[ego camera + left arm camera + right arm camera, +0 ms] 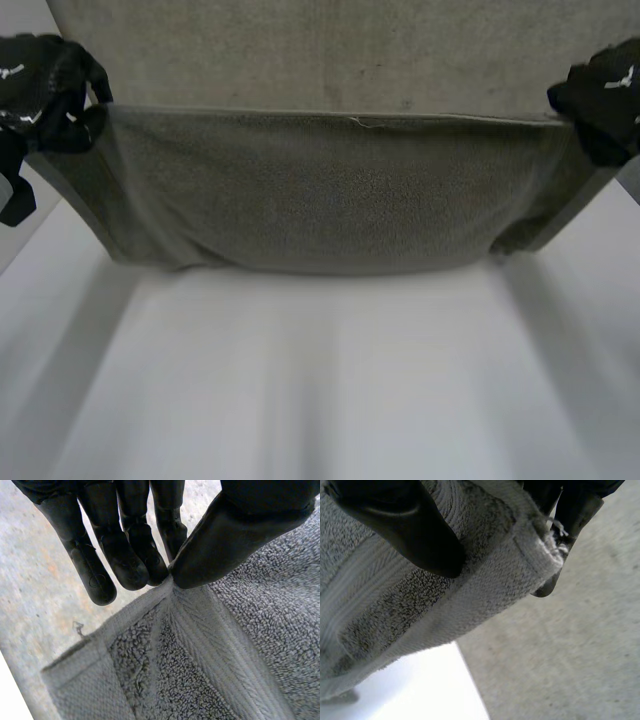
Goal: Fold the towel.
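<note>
- At the left of the head view, the left hand holds one upper corner of the grey towel, raised above the white surface.
- The left wrist view gives the grip the head view hides. Straight fingers meet the thumb on the hemmed edge, pinching the cloth just in from the corner. The corner itself juts out beside the fingertips, with a loose thread on it.
- Between the hands, the towel's top edge runs nearly straight while the cloth below sags in a shallow curve. Whether its lowest part touches the surface cannot be told.
- At the right of the head view, the right hand holds the opposite upper corner at about the same height.
- The right wrist view shows that hand clamped on the towel, with the thumb pressed on the near face and the fingers behind the frayed corner. A woven band crosses the terry, and below it the surface borders mottled grey ground.
</note>
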Controlling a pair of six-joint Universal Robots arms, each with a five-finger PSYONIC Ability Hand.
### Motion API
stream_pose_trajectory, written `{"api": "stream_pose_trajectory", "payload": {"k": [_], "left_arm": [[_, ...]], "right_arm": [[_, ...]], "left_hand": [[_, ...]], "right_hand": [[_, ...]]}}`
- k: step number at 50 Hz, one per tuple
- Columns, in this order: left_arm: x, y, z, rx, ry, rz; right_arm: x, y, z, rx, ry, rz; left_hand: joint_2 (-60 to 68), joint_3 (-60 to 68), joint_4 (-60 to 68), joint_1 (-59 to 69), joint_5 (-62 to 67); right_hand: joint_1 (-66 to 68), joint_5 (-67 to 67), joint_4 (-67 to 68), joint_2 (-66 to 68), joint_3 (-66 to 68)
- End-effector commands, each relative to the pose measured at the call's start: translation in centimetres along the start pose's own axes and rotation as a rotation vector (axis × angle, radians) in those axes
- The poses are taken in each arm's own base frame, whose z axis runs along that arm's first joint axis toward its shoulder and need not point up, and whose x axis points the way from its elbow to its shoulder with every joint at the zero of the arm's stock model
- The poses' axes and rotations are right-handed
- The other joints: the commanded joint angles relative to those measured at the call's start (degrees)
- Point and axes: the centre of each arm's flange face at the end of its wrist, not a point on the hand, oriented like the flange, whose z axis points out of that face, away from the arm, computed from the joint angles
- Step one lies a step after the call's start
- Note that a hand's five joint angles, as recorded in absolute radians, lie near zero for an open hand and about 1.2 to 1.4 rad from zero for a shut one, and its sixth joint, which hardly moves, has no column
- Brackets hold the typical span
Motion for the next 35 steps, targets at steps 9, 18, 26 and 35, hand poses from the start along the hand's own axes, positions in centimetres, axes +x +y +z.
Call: {"api": "stream_pose_trajectory", "payload": {"k": [9, 18, 26, 35], "left_arm": [[-0.8, 8.6, 2.5, -0.21, 0.031, -0.088], [-0.8, 12.1, 4.0, -0.282, 0.047, -0.122], [-0.7, 15.4, 5.0, -0.336, 0.062, -0.114], [-0.5, 18.0, 5.0, -0.408, 0.08, -0.069]], "right_arm": [[-3.9, 6.2, 3.0, -0.158, -0.184, 0.059], [-5.8, 8.9, 5.2, -0.191, -0.236, 0.089], [-7.1, 11.1, 6.8, -0.218, -0.267, 0.108], [-8.7, 13.1, 8.4, -0.245, -0.287, 0.116]], "left_hand": [[2.63, 2.01, 1.79, 3.96, 2.42], [2.63, 2.01, 1.79, 3.96, 2.42], [2.63, 2.01, 1.79, 3.96, 2.42], [2.63, 2.01, 1.79, 3.96, 2.42]], "right_hand": [[4.65, 3.11, 3.6, 4.11, 4.35], [4.65, 3.11, 3.6, 4.11, 4.35], [4.65, 3.11, 3.6, 4.11, 4.35], [4.65, 3.11, 3.6, 4.11, 4.35]]}}
